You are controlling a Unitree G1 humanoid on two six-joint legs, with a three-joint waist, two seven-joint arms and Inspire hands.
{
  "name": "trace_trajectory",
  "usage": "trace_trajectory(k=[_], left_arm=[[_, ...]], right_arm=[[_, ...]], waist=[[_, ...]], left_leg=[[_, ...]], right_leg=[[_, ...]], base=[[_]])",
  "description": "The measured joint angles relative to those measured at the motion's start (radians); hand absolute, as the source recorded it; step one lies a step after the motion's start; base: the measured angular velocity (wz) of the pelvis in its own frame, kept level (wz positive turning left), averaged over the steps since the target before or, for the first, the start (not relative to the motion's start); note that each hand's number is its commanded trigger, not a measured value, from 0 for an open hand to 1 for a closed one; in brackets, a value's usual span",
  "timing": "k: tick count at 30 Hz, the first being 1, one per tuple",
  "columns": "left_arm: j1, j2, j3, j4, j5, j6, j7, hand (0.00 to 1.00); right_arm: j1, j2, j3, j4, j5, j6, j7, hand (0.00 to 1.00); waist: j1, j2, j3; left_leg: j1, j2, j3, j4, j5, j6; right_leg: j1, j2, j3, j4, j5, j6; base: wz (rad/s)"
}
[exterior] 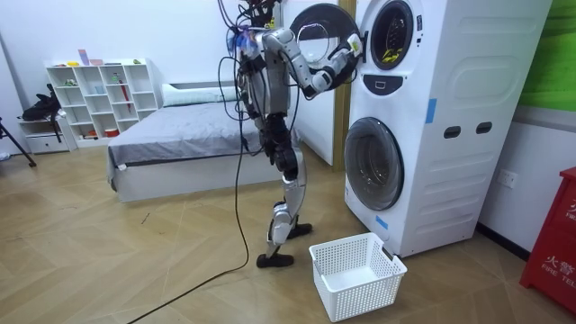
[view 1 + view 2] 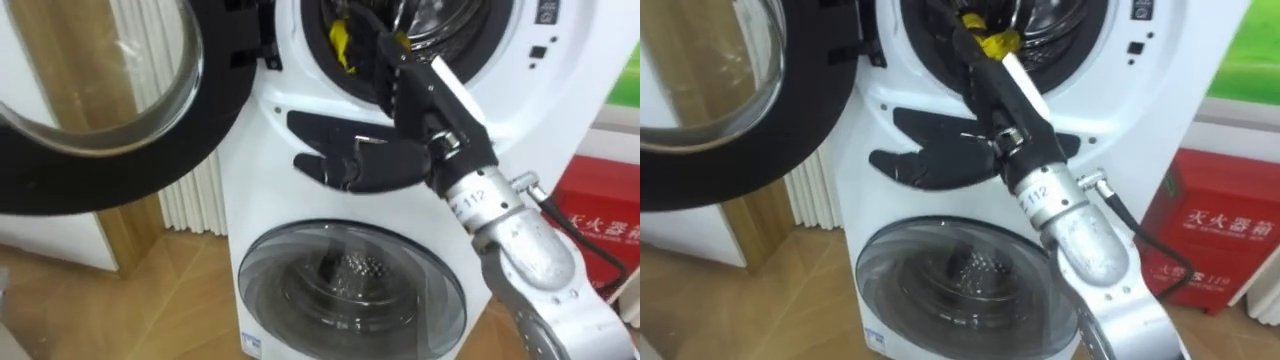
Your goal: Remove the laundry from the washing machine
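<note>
- My right hand [image 2: 410,100] is stretched up and away from me, fingers leading, toward the mouth of the upper drum [image 2: 440,25] of the washing machine [image 2: 560,90].
- My fingers look fairly straight against the dark opening, and they have not closed on anything.
- Beyond my fingertips is a yellow cloth [image 2: 340,45]. It is bright yellow, small and crumpled, bunched at the lower rim of the opening. A bit of it shows on each side of my fingers.
- The cloth lies beyond my fingers, not yet touched, and it sits inside the drum's mouth.
- Just under my palm and wrist, a dark panel [image 2: 940,125] runs across the machine's white front.
- Off to the left of my hand, the upper drum's round door [image 2: 100,150] hangs wide open, a black ring around clear glass.
- Below my wrist is the lower door [image 2: 350,290], closed.
- Well to the right of my forearm, past the machine's edge, a red box [image 2: 600,210] stands.
- In the room view I stand upright facing the machine with my arm raised, and a white basket [image 1: 355,274] sits on the floor by my feet, far below my hand.
</note>
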Motion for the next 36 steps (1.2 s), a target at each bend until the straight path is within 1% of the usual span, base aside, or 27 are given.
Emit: trace_trajectory(k=[1, 2, 3, 4, 5, 7, 8, 10, 11, 12, 13, 14, 15, 16, 17, 18, 19, 20, 21, 22, 23, 24, 25, 27, 30, 34, 36], left_arm=[[0.003, 0.0, -0.001, 0.0, 0.0, 0.0, 0.0, 0.0], [0.002, -0.001, -0.003, 0.0, 0.0, 0.0, 0.0, 0.0], [0.0, -0.003, -0.005, 0.0, 0.0, -0.004, 0.0, 0.0], [-0.001, -0.006, -0.005, 0.0, -0.001, -0.008, -0.001, 0.0], [-0.001, -0.006, -0.005, 0.0, -0.001, -0.011, -0.001, 0.0], [0.003, -0.002, -0.001, -0.005, -0.001, -0.013, -0.002, 0.0], [0.002, -0.001, 0.002, -0.006, 0.0, -0.013, -0.003, 0.0], [-0.005, 0.005, 0.004, -0.005, -0.001, -0.012, -0.014, 0.0], [-0.009, 0.005, 0.003, -0.005, -0.001, -0.011, -0.02, 0.0], [-0.022, 0.006, 0.0, -0.005, -0.001, -0.011, -0.029, 0.0], [-0.037, 0.007, -0.001, -0.004, -0.001, -0.011, -0.031, 0.0], [-0.046, 0.009, -0.002, -0.005, -0.001, -0.011, -0.031, 0.0], [-0.063, 0.017, -0.011, -0.005, -0.01, -0.01, -0.03, 0.0], [-0.075, 0.028, -0.027, -0.012, -0.014, -0.01, -0.03, 0.0], [-0.078, 0.033, -0.03, -0.015, -0.012, -0.013, -0.029, 0.0], [-0.085, 0.039, -0.028, -0.023, -0.014, -0.016, -0.026, 0.0], [-0.094, 0.04, -0.025, -0.037, -0.019, -0.017, -0.022, 0.0], [-0.098, 0.042, -0.025, -0.04, -0.022, -0.02, -0.021, 0.0], [-0.1, 0.048, -0.026, -0.041, -0.024, -0.028, -0.02, 0.0], [-0.101, 0.052, -0.026, -0.044, -0.026, -0.03, -0.02, 0.0], [-0.099, 0.052, -0.027, -0.046, -0.026, -0.03, -0.02, 0.0], [-0.092, 0.05, -0.029, -0.055, -0.026, -0.031, -0.02, 0.0], [-0.082, 0.042, -0.028, -0.057, -0.024, -0.032, -0.016, 0.0], [-0.071, 0.038, -0.028, -0.057, -0.024, -0.034, 0.008, 0.0], [-0.044, 0.037, -0.021, -0.047, -0.022, -0.033, 0.052, 0.0], [-0.007, 0.033, -0.017, -0.036, 0.005, -0.029, 0.058, 0.0], [0.001, 0.029, -0.016, -0.037, 0.023, -0.024, 0.057, 0.0]], right_arm=[[0.0, -0.002, 0.0, 0.002, 0.0, 0.0, -0.01, 0.0], [-0.002, -0.002, 0.0, 0.002, 0.002, -0.001, -0.016, 0.0], [-0.005, -0.002, 0.004, 0.002, 0.011, -0.001, -0.025, 0.0], [-0.005, -0.003, 0.01, 0.003, 0.023, -0.001, -0.031, 0.0], [-0.005, -0.004, 0.012, 0.003, 0.023, -0.001, -0.035, 0.0], [-0.005, -0.016, 0.014, 0.003, 0.021, -0.001, -0.049, 0.0], [-0.004, -0.021, 0.014, 0.003, 0.016, -0.001, -0.054, 0.0], [-0.004, -0.034, 0.014, 0.005, -0.007, -0.001, -0.059, 0.0], [-0.004, -0.038, 0.014, 0.005, -0.008, -0.001, -0.059, 0.0], [-0.004, -0.047, 0.014, 0.005, -0.012, -0.001, -0.063, 0.0], [-0.003, -0.054, 0.014, 0.005, -0.012, -0.002, -0.068, 0.0], [-0.002, -0.058, 0.014, 0.005, -0.01, -0.003, -0.07, 0.0], [-0.001, -0.064, 0.014, 0.009, -0.005, -0.012, -0.077, 0.0], [0.006, -0.065, 0.013, 0.02, -0.013, -0.031, -0.08, 0.0], [0.016, -0.065, 0.011, 0.026, -0.02, -0.041, -0.079, 0.0], [0.038, -0.064, 0.01, 0.037, -0.025, -0.051, -0.075, 0.0], [0.043, -0.064, 0.01, 0.049, -0.03, -0.051, -0.068, 0.0], [0.048, -0.063, 0.008, 0.049, -0.029, -0.052, -0.067, 0.0], [0.054, -0.062, 0.007, 0.045, -0.029, -0.058, -0.062, 0.0], [0.054, -0.062, 0.005, 0.046, -0.032, -0.059, -0.064, 0.0], [0.054, -0.063, 0.005, 0.047, -0.032, -0.056, -0.065, 0.0], [0.054, -0.064, 0.006, 0.047, -0.029, -0.05, -0.066, 0.0], [0.059, -0.065, 0.007, 0.053, -0.028, -0.046, -0.068, 0.0], [0.056, -0.067, 0.007, 0.054, -0.029, -0.043, -0.068, 0.0], [0.053, -0.066, 0.003, 0.054, -0.017, -0.043, -0.064, 0.0], [0.05, -0.066, -0.038, 0.054, -0.002, -0.043, -0.055, 0.0], [0.05, -0.066, -0.06, 0.053, -0.002, -0.043, -0.054, 0.0]], waist=[[-0.002, -0.008, -0.0052], [-0.005, -0.012, -0.0049], [-0.011, -0.02, -0.0028], [-0.016, -0.021, -0.001], [-0.019, -0.021, -0.0008], [-0.023, -0.01, 0.005], [-0.024, -0.009, 0.0047], [-0.043, -0.011, 0.0048], [-0.045, -0.012, 0.0051], [-0.045, -0.013, 0.0052], [-0.048, -0.013, 0.0055], [-0.052, -0.014, 0.0056], [-0.062, -0.014, 0.0061], [-0.071, -0.011, 0.0069], [-0.072, -0.006, 0.0076], [-0.064, 0.003, 0.0057], [-0.062, 0.019, 0.0087], [-0.062, 0.029, 0.0109], [-0.071, 0.038, 0.008], [-0.076, 0.037, 0.0068], [-0.077, 0.036, 0.0061], [-0.076, 0.029, 0.0023], [-0.071, 0.037, -0.0068], [-0.061, 0.048, -0.0162], [-0.062, 0.05, -0.0148], [-0.062, 0.051, -0.0133], [-0.065, 0.051, -0.0133]], left_leg=[[0.004, -0.002, 0.001, -0.037, 0.062, 0.008], [0.007, -0.006, 0.003, -0.048, 0.082, 0.018], [0.017, -0.018, 0.006, -0.055, 0.089, 0.03], [0.015, -0.023, 0.014, -0.038, 0.086, 0.04], [0.014, -0.025, 0.013, -0.027, 0.075, 0.041], [0.014, -0.039, 0.015, 0.01, 0.031, 0.047], [0.015, -0.043, 0.019, 0.015, 0.025, 0.05], [0.024, -0.075, 0.029, 0.022, 0.005, 0.065], [0.029, -0.081, 0.03, 0.021, 0.002, 0.07], [0.037, -0.093, 0.043, 0.02, -0.006, 0.082], [0.054, -0.106, 0.058, 0.012, -0.016, 0.097], [0.067, -0.113, 0.058, 0.005, -0.02, 0.102], [0.092, -0.128, 0.06, -0.003, -0.03, 0.117], [0.124, -0.135, 0.058, -0.011, -0.05, 0.126], [0.143, -0.134, 0.052, -0.018, -0.059, 0.129], [0.174, -0.127, 0.045, -0.039, -0.068, 0.13], [0.188, -0.105, 0.044, -0.049, -0.077, 0.13], [0.193, -0.097, 0.035, -0.054, -0.077, 0.129], [0.207, -0.085, 0.027, -0.067, -0.075, 0.127], [0.221, -0.082, 0.028, -0.074, -0.075, 0.127], [0.23, -0.083, 0.03, -0.079, -0.076, 0.126], [0.255, -0.09, 0.033, -0.097, -0.079, 0.122], [0.287, -0.087, 0.031, -0.122, -0.082, 0.116], [0.305, -0.074, 0.031, -0.147, -0.083, 0.105], [0.323, -0.058, 0.03, -0.172, -0.08, 0.088], [0.331, -0.036, 0.032, -0.172, -0.091, 0.069], [0.331, -0.034, 0.033, -0.173, -0.094, 0.064]], right_leg=[[0.006, -0.002, -0.001, -0.002, -0.01, 0.008], [0.008, -0.004, -0.003, -0.002, -0.012, 0.011], [0.016, -0.012, -0.004, -0.013, -0.014, 0.018], [0.015, -0.018, -0.003, -0.02, -0.009, 0.028], [0.019, -0.02, -0.003, -0.022, -0.007, 0.031], [0.035, -0.04, -0.003, -0.016, -0.02, 0.055], [0.038, -0.045, -0.003, -0.009, -0.024, 0.061], [0.039, -0.078, -0.002, 0.034, -0.046, 0.101], [0.035, -0.087, -0.001, 0.051, -0.05, 0.109], [0.022, -0.108, 0.001, 0.107, -0.06, 0.126], [-0.001, -0.131, -0.001, 0.187, -0.064, 0.135], [-0.015, -0.144, -0.005, 0.235, -0.063, 0.14], [-0.035, -0.169, -0.007, 0.323, -0.049, 0.162], [-0.057, -0.183, -0.006, 0.411, -0.013, 0.178], [-0.063, -0.186, -0.003, 0.446, 0.009, 0.181], [-0.087, -0.183, 0.014, 0.478, 0.007, 0.178], [-0.129, -0.168, 0.029, 0.47, -0.028, 0.167], [-0.151, -0.161, 0.033, 0.452, -0.039, 0.164], [-0.188, -0.143, 0.05, 0.363, -0.042, 0.164], [-0.203, -0.139, 0.069, 0.239, -0.027, 0.161], [-0.204, -0.136, 0.081, 0.166, -0.003, 0.162], [-0.205, -0.134, 0.099, 0.079, 0.123, 0.165], [-0.192, -0.127, 0.101, 0.061, 0.161, 0.155], [-0.164, -0.106, 0.101, 0.017, 0.176, 0.146], [-0.139, -0.084, 0.097, -0.031, 0.189, 0.133], [-0.127, -0.06, 0.096, -0.054, 0.193, 0.127], [-0.125, -0.052, 0.092, -0.065, 0.193, 0.126]], base=[[0.0], [0.14], [0.11], [0.08], [0.0], [0.0], [0.0], [0.13], [0.17], [0.18], [0.24], [0.4], [0.54], [0.5], [0.23], [-0.03], [-0.03], [0.11], [0.11], [0.07], [0.0], [0.03], [-0.05], [-0.15], [-0.06], [-0.05], [0.0]])
